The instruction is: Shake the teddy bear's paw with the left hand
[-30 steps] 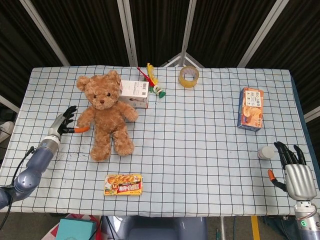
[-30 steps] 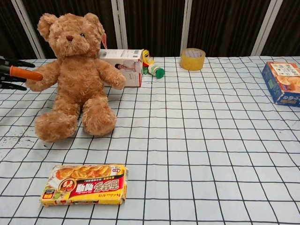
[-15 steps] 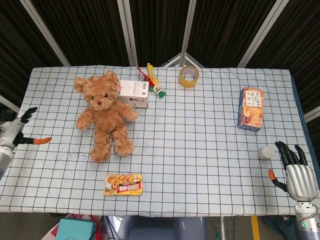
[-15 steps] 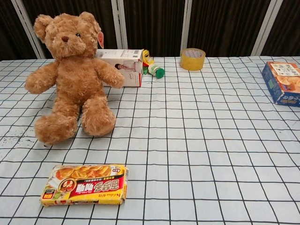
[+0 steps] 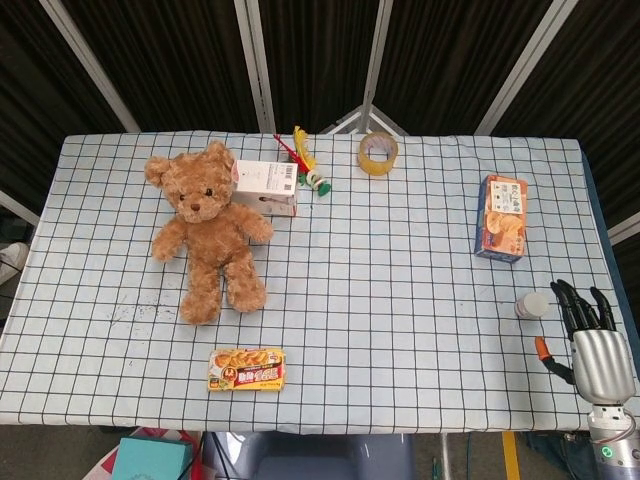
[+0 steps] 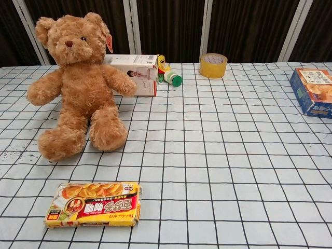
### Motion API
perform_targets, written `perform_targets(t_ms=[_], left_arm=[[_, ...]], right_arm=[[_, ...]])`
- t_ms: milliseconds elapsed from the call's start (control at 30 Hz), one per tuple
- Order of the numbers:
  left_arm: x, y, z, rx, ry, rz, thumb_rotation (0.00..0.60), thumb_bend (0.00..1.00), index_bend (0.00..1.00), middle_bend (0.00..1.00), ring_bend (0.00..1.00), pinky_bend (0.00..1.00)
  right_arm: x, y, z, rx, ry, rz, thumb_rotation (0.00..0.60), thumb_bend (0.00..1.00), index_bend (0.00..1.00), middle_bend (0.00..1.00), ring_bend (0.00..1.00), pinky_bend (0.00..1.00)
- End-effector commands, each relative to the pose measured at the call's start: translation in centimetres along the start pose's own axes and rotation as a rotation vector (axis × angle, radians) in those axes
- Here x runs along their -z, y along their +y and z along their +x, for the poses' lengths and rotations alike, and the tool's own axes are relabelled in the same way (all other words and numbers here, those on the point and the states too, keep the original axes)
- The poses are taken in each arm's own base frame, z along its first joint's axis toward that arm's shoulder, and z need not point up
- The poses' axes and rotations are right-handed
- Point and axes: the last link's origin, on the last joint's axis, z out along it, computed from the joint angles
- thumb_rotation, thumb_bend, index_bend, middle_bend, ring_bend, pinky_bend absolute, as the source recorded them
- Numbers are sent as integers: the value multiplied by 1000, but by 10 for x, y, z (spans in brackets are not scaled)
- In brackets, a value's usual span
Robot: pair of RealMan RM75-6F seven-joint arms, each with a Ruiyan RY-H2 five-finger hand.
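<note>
A brown teddy bear (image 5: 210,230) sits on the checked tablecloth at the left, leaning back against a white box (image 5: 266,187). In the chest view the teddy bear (image 6: 78,85) has both arms spread, and its paw (image 6: 40,92) on the left side hangs free with nothing touching it. My left hand shows in neither view. My right hand (image 5: 593,345) is held above the table's front right corner, fingers apart and holding nothing.
A tape roll (image 5: 378,152) and a small green and yellow toy (image 5: 308,165) lie at the back. An orange snack box (image 5: 502,217) is at the right, a small white bottle (image 5: 532,304) near my right hand, and a flat snack pack (image 5: 246,369) at the front.
My left hand let go of the bear's paw and drew back to the left, out of both views. The bear has shifted slightly left. The right hand stayed put.
</note>
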Motion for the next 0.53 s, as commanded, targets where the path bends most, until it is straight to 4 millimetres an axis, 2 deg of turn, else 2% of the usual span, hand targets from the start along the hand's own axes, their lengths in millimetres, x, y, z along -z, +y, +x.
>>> perform_targets(t_ms=[33, 533], left_arm=[[5, -8, -9, -40, 13, -22, 600, 201, 60, 0, 0, 19], [-7, -13, -32, -50, 6, -63, 600, 201, 62, 0, 0, 18]], right_arm=[[-1, 0, -1, 5, 4, 1, 600, 367, 85, 116, 222, 62], [1, -3, -5, 23, 40, -3, 600, 367, 85, 116, 222, 62]])
